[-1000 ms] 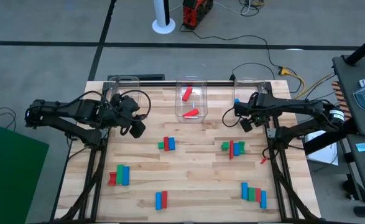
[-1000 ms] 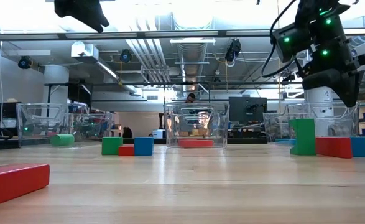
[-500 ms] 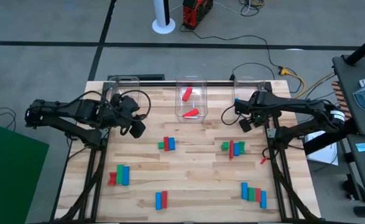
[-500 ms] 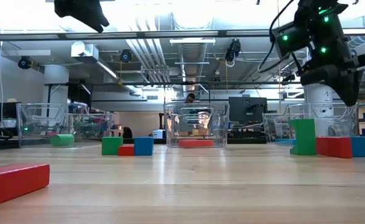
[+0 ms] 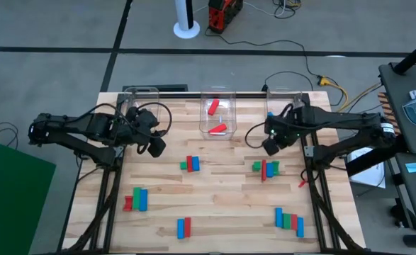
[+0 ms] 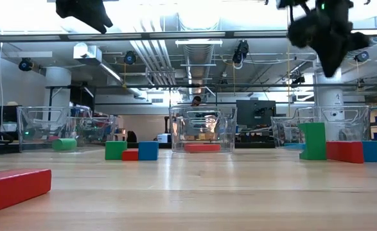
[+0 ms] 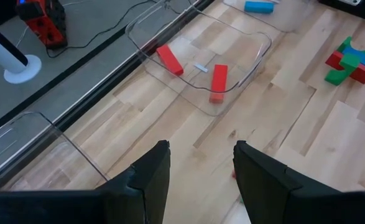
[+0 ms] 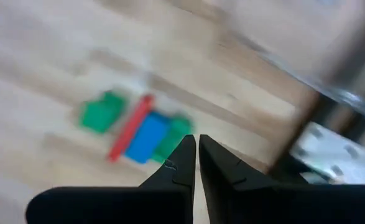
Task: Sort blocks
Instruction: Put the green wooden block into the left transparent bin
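Red, green and blue blocks lie in small clusters on the wooden table: one at the middle, one at the right, others near the front. Two red blocks rest in the middle clear bin, and a blue block lies in the right bin. My left gripper hovers open, high over the table's left part. My right gripper is shut and empty, high above the right cluster.
A third clear bin stands at the far left of the table, with a green block showing through it in the low view. Cables and a red device lie on the floor beyond the far edge.
My right gripper has swung away from the right bin, toward the table's near edge and a little to the left, over the right cluster of blocks. In the low view it has risen and turned. The blocks have stayed where they were.
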Controlling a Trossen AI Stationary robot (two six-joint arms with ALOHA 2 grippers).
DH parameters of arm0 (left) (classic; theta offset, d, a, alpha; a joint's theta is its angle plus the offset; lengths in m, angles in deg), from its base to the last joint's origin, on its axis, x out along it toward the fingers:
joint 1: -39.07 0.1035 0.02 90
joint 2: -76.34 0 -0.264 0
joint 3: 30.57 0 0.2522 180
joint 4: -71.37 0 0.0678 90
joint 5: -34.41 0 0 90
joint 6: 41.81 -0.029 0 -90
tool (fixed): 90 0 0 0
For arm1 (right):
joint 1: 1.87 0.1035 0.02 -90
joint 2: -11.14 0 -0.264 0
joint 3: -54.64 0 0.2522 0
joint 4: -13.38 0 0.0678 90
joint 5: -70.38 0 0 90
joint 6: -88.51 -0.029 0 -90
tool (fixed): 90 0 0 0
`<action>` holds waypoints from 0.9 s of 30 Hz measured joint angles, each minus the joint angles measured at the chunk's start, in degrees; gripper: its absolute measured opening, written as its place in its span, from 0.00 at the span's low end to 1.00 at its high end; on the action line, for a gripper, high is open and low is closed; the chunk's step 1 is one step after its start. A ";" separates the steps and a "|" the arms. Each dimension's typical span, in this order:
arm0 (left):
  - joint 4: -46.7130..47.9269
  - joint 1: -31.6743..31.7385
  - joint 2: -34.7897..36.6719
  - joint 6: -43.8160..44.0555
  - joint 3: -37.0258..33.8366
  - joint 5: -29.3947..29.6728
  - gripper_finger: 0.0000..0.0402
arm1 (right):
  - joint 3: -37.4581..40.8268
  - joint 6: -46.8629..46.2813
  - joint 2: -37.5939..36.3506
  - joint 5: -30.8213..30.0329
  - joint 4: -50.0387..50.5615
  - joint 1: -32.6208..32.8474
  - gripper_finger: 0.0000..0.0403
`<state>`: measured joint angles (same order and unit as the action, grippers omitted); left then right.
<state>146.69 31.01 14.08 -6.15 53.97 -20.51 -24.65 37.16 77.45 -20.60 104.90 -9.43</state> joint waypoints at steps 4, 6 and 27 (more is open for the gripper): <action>0.00 0.00 0.00 -0.02 0.00 -0.05 0.39 | -1.38 9.68 0.01 0.04 -7.01 6.21 0.03; 0.00 0.00 0.00 -0.02 0.00 -0.05 0.39 | -1.44 14.70 0.03 0.03 -9.72 8.97 0.03; 0.00 0.00 0.00 -0.66 0.00 -0.09 0.39 | -1.04 40.83 10.79 -0.63 -13.12 15.44 0.21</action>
<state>146.69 31.01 14.08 -6.80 53.97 -20.60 -25.69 77.99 88.24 -21.22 91.78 6.01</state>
